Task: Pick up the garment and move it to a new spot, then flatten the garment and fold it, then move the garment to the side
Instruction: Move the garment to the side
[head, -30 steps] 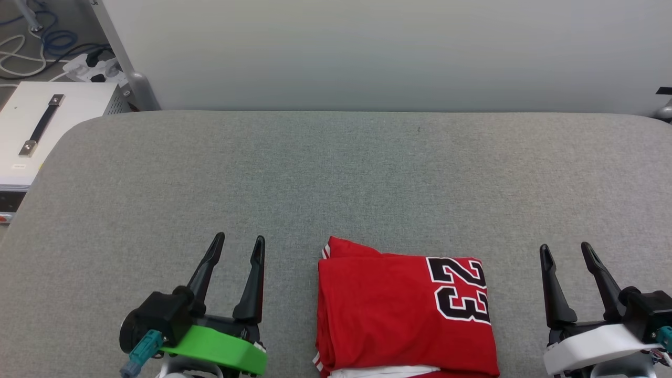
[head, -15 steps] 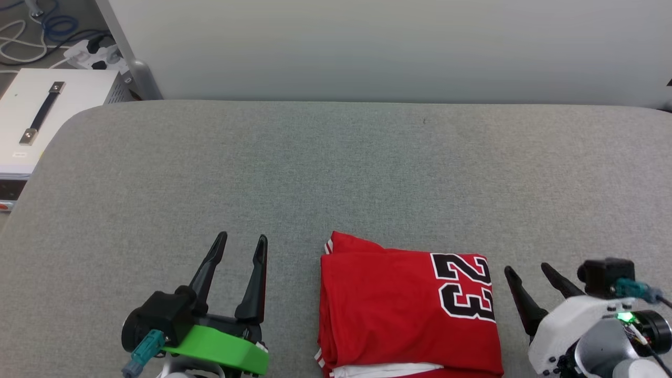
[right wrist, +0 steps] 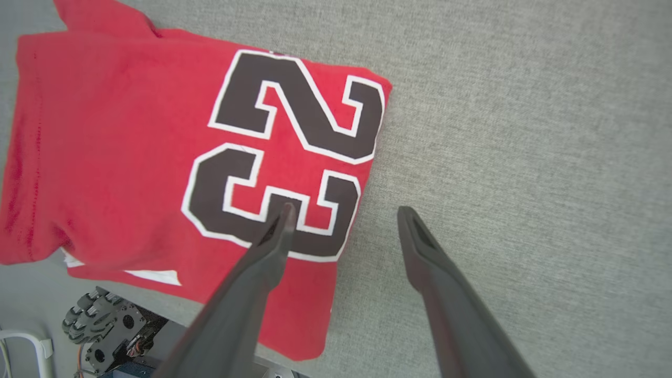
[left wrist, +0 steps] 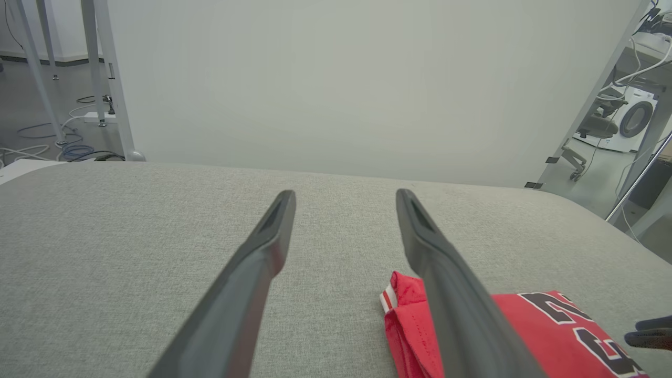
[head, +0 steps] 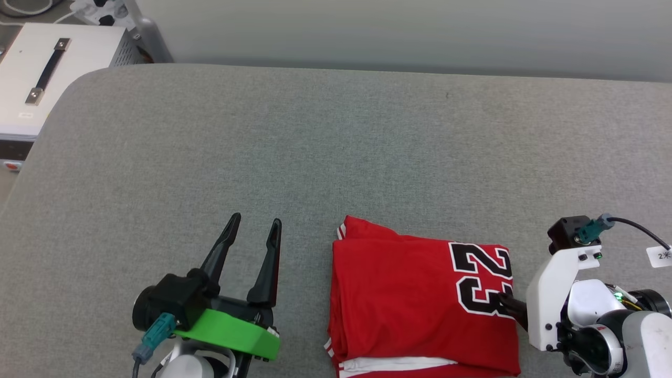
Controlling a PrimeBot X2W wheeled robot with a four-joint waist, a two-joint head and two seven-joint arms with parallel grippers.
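Red cloth sits near the table's (head: 336, 157) near edge, right of its middle: the garment (head: 404, 299), folded into a squarish pad. Its near end runs off the head view, so I can't call the long axis. The black 23 lies sideways along the pad's right edge, with the 2 toward the far edge and the 3 toward the near edge. A striped corner pokes out at the far left of the pad, and a white strip shows along its near side.

Over to the right claw (right wrist: 346, 209). The wrist is turned so the fingers point in from the table's right side, and it straddles the garment's right edge. 1 finger is over the 3, the other over bare grey table just beside the cloth. The jaws are spread wide and hold nothing. Whether a tip touches the fabric, I can't tell.

The left claw (head: 256, 218) sits to the left of the garment and clear of it, its green-collared wrist low. Its fingers aim at the far edge, leaning a touch right. It is released too, and empty.
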